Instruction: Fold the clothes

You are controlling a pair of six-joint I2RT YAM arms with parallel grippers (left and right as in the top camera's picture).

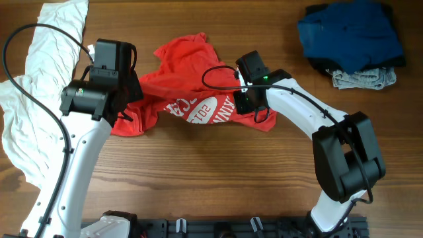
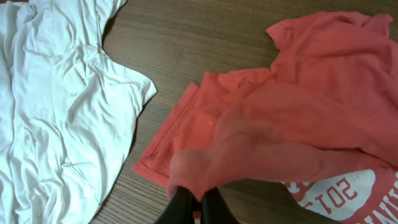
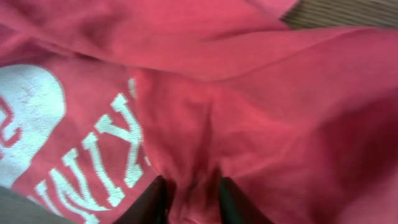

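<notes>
Two grippers are on the red T-shirt (image 1: 182, 53), which lies crumpled on the wooden table (image 1: 198, 178) a little left of the middle, between the two arms. The left gripper (image 2: 194, 202) has its jaws pressed together on a bunched fold of the red cloth near the shirt's left edge. In the left wrist view that fold rises from the dark fingertips and hangs well above the table. The right gripper (image 3: 189, 199) sits at the shirt's right side. In its wrist view the two dark fingers (image 3: 152, 199) stand a little apart with a pucker of red cloth pinched between them, and creases run in toward that gap. From overhead, a raised ridge of fabric stretches from one gripper to the other, and the rest of the shirt spreads flat in front of and behind it. The white lettering (image 1: 201, 111) on the shirt faces up, just beside the right gripper, and reads upside down from overhead. One sleeve lies flat on the wood beside the left arm. A white shirt (image 1: 39, 39) lies rumpled along the left edge of the table, close to the red one but apart from it. Well away at the far right corner, a dark blue garment (image 1: 350, 33) is heaped partly over a grey piece (image 1: 363, 78).
</notes>
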